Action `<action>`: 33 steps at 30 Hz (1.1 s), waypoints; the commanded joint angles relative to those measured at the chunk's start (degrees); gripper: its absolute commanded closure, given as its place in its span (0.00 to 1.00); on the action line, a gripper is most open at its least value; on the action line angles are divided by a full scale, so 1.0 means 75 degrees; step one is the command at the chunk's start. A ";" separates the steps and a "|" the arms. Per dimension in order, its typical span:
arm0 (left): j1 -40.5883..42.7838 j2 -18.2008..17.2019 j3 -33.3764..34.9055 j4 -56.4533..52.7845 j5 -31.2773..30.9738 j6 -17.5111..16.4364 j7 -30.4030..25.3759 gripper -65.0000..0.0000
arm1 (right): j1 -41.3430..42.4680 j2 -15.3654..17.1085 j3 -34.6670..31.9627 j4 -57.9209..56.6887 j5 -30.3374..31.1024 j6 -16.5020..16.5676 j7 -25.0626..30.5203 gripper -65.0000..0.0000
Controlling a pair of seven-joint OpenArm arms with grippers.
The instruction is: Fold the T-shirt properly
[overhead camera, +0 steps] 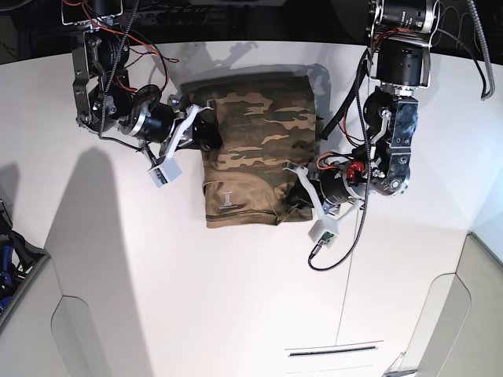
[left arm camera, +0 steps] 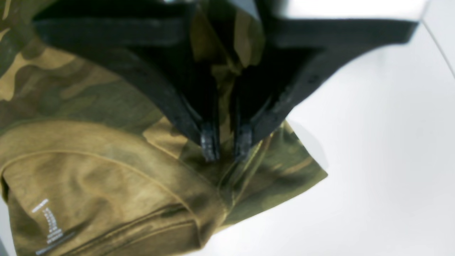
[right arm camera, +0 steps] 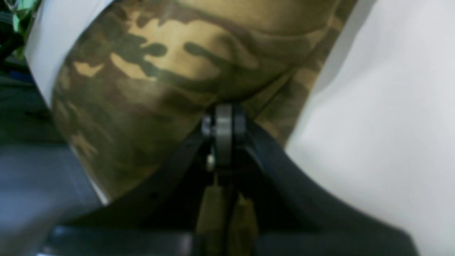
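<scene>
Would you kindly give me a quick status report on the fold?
Left gripper shut on T-shirt edge. Right gripper shut on opposite edge. T-shirt partly folded on white table. Nothing in the way.

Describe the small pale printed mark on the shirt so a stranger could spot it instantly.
Start at the white table, then the folded camouflage T-shirt between the two arms. On its plain tan flap nearest the camera sits the pale printed mark, the only light marking there.

Brown, tan, olive camouflage T-shirt point(overhead camera: 255, 149), white table point(overhead camera: 196, 298), black end effector point(left arm camera: 225, 147)
</scene>
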 commanded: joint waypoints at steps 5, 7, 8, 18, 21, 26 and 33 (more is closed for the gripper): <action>-0.0134 -0.0289 -0.0035 0.0793 -0.0659 -0.0006 0.0189 0.87 | 0.0111 0.0038 0.0638 0.0501 0.0003 0.0061 -0.0256 1.00; 0.0015 -0.0481 -0.0035 0.1241 -0.0988 -0.0006 0.0373 0.87 | 0.0032 0.0055 0.0962 0.0766 0.0035 0.0061 -0.0522 1.00; 0.0119 -0.0586 -0.0035 0.1486 -0.1096 -0.0003 0.0446 0.87 | -0.0009 0.0070 0.1119 0.0906 0.0096 0.0061 -0.0656 1.00; 0.1731 -0.1384 -0.0356 0.3602 -0.1279 0.0003 0.0653 0.87 | -0.1020 0.1192 0.2174 0.2180 0.1119 0.0064 -0.1072 1.00; 0.2486 -0.1422 -0.0915 0.4249 -0.1457 0.0000 0.0761 0.87 | -0.1580 0.1530 0.2430 0.2454 0.1335 0.0064 -0.1212 1.00; 0.3896 -0.1422 -0.1996 0.5362 -0.1848 -0.0020 0.1096 0.87 | -0.2515 0.2069 0.2611 0.2827 0.1912 0.0064 -0.1553 1.00; 0.6167 -0.1419 -0.2844 0.5925 -0.1848 -0.0175 0.1259 0.87 | -0.3858 0.2769 0.2608 0.2862 0.2888 0.0090 -0.2057 1.00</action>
